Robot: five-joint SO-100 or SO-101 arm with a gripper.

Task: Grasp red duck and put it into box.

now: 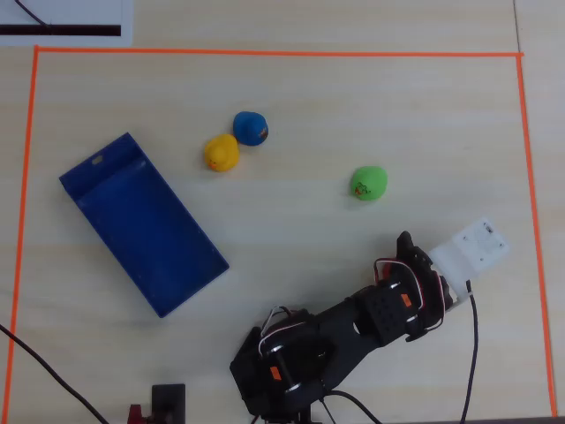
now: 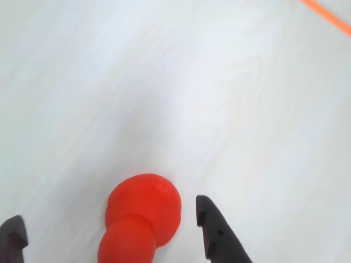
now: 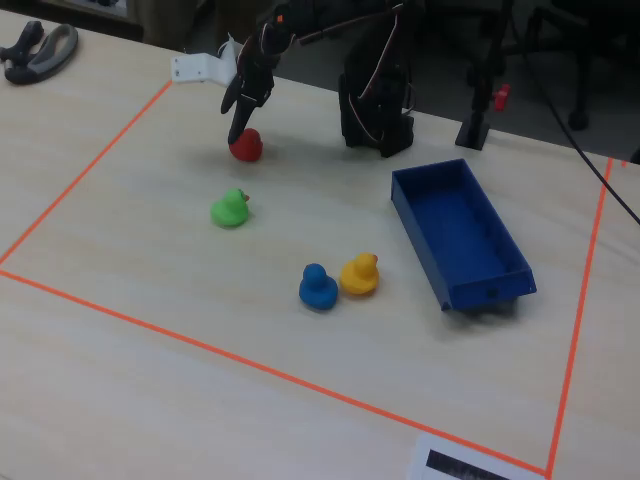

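The box lies at an angle in the left half of the overhead view, a flat dark-blue tray with a low rim and a small hole near its upper short end. Nothing lies in it; the fixed view, where it sits right of centre, shows its floor bare as well.

The red duck fills the bottom centre of the wrist view, resting on the pale bench between the two dark fingers of the gripper. The jaws stand apart, one tip at the lower left edge and the other just right of the duck, neither clearly touching it.

The overhead view shows only a sliver of the red duck: the arm in the lower right covers the rest. The fixed view shows it in the upper left, directly under the lowered gripper.

Only the overhead and fixed views show the other toys: a green duck alone right of centre, and a yellow duck touching a blue duck beside the box. Orange tape frames the work area.
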